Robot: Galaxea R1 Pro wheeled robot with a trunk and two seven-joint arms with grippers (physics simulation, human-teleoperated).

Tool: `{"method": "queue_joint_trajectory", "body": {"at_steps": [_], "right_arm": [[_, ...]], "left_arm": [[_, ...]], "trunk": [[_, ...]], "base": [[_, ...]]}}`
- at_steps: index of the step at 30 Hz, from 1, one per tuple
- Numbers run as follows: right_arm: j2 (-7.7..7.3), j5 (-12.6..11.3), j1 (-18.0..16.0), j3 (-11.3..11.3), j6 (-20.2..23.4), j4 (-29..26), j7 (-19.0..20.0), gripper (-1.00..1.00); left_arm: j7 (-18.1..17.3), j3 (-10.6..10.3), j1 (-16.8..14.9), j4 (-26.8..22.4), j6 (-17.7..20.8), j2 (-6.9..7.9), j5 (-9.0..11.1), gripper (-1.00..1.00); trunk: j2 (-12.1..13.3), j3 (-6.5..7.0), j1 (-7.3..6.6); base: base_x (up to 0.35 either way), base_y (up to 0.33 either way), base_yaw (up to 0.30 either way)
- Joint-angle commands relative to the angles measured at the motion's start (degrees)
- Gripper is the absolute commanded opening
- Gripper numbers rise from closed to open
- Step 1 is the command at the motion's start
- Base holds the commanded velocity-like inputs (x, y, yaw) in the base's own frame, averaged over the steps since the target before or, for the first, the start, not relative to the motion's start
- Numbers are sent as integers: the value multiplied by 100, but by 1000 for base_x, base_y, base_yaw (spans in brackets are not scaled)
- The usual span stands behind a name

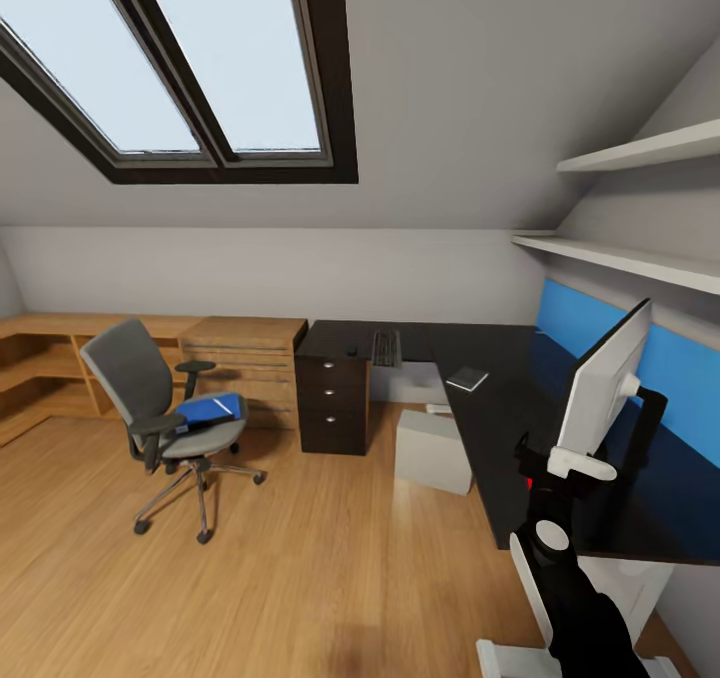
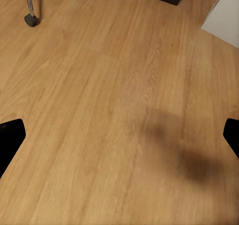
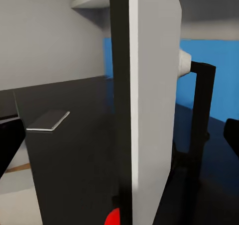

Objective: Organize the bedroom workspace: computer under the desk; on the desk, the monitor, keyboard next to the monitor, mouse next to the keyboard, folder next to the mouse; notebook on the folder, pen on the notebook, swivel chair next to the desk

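Glossy black L-shaped surface [image 1: 520, 408] carries a slim keyboard [image 1: 386, 347] at its far edge, a flat notebook [image 1: 467, 379] and the edge-on monitor [image 1: 603, 378]; left end effector [image 2: 119, 135] spread wide above wooden floor [image 2: 99, 110]; right end effector [image 3: 119, 145] spread around the monitor's edge.

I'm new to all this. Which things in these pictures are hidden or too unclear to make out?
- Monitor: head view gives only its pale back and edge; the screen faces away.
- Right gripper: whether its fingers touch the monitor, the panel hides.
- Pen: too small to pick out; a thin pale line lies on the folder.
- Mouse: a tiny dark speck, shape unreadable.
- Computer: partly under the desk.
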Motion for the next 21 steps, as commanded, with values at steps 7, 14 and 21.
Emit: {"method": "queue_joint_trajectory", "body": {"at_steps": [7,14,21], "right_arm": [[-7,40,-5,-9,-4,4,-11,100],[-52,40,-5,-9,-3,11,-11,100],[-56,40,-5,-9,-3,21,-11,100]], "left_arm": [[-56,18,-5,5,-3,-1,66,100],[-56,14,-5,6,-3,4,68,100],[-56,17,-5,5,-3,5,69,100]], "trunk": [[-6,16,1],[-6,29,1],[-6,30,1]], "base": [[1,0,-96],[12,9,-59],[162,120,-5]]}}
